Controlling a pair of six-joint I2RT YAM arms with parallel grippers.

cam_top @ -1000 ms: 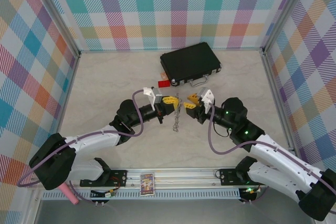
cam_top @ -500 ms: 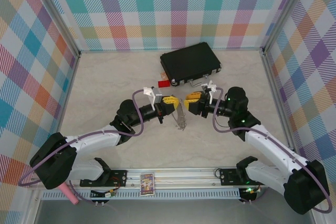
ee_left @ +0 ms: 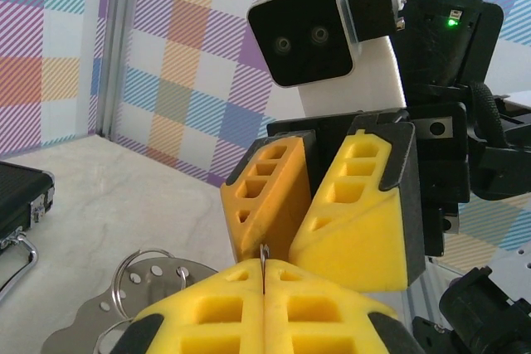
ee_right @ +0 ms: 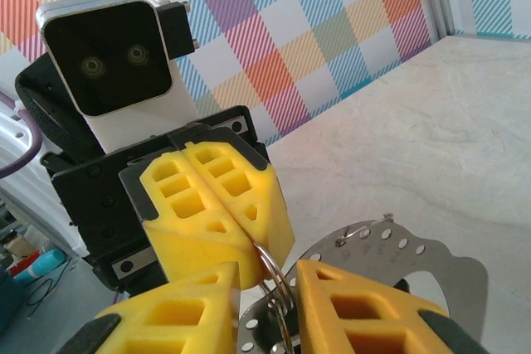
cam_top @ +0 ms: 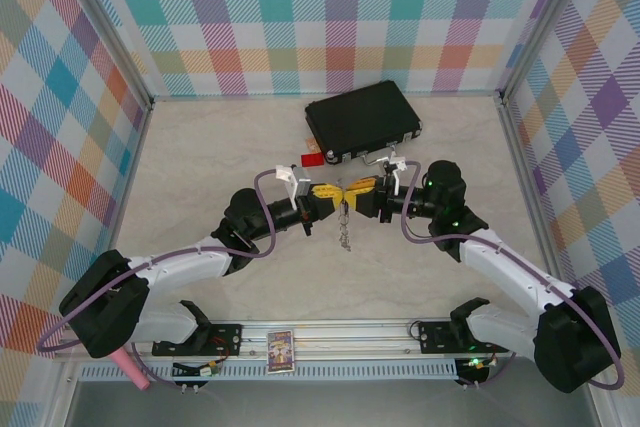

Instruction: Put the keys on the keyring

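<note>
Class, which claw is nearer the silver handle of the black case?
Right. The right claw is just on the near side of the silver handle; the left claw faces it from farther left.

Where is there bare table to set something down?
Bare: table between left wall and left arm; strip between black case and right wall. Crowded: centre, where left gripper and right gripper meet at the keyring.

Left hand and right hand: yellow pads, black bodies. Keyring grey-silver. Keys probably silver, too small to be sure. Surface beige, marbled. Walls pastel plaid. Case black, tag red.
</note>
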